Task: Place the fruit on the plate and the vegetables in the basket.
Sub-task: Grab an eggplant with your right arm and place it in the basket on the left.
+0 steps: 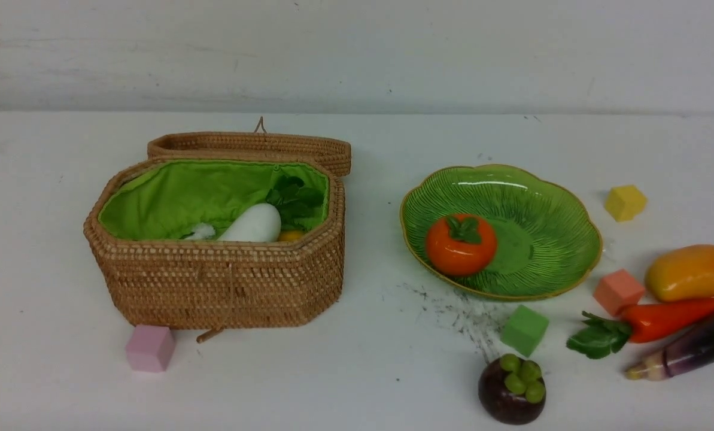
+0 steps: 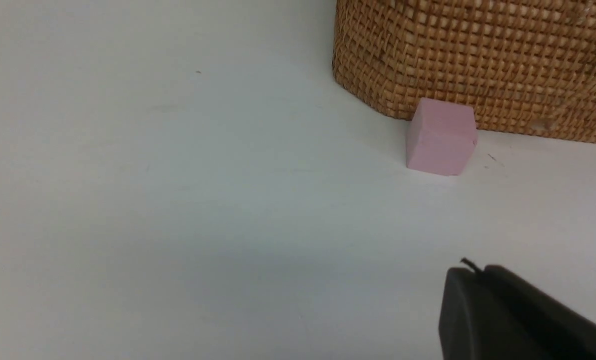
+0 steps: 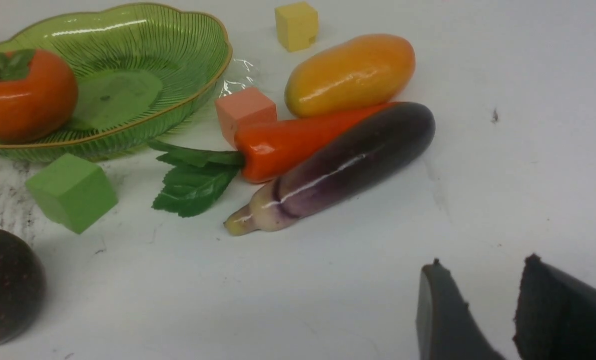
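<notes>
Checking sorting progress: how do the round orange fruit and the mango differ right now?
The round orange fruit sits on the plate; the mango lies on the table outside it. The orange fruit is round with a green leaf cap; the mango is oval and bare. The orange fruit is deeper red-orange; the mango yellower. Both are glossy.
</notes>
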Controlling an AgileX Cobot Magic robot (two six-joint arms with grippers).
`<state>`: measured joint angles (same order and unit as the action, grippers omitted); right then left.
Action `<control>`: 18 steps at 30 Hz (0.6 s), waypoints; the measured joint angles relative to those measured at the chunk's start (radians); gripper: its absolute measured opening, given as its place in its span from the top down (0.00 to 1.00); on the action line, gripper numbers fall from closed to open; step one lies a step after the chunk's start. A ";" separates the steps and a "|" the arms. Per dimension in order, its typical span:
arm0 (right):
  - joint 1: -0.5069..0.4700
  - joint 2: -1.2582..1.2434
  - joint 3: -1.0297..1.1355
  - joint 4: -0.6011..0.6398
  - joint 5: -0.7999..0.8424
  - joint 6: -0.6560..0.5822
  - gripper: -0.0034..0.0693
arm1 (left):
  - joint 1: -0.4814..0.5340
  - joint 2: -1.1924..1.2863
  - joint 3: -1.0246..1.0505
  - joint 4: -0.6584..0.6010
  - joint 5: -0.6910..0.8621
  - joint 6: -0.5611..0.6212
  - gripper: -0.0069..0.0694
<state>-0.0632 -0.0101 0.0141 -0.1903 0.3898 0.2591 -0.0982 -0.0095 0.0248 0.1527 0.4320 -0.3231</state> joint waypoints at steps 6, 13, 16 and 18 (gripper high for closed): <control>0.000 0.000 0.000 0.000 0.000 0.000 0.62 | 0.000 0.000 0.000 0.000 0.000 0.000 0.90; 0.000 0.000 0.000 0.000 0.000 0.000 0.62 | 0.000 0.000 0.000 0.000 0.000 0.001 0.90; 0.000 0.000 0.000 0.000 0.000 0.000 0.62 | 0.000 0.000 0.000 0.000 0.000 0.001 0.90; 0.000 0.000 0.000 0.000 0.000 0.000 0.62 | 0.000 0.000 0.000 0.000 0.000 0.002 0.89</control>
<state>-0.0632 -0.0101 0.0141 -0.1903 0.3898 0.2591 -0.0982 -0.0095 0.0248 0.1530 0.4320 -0.3208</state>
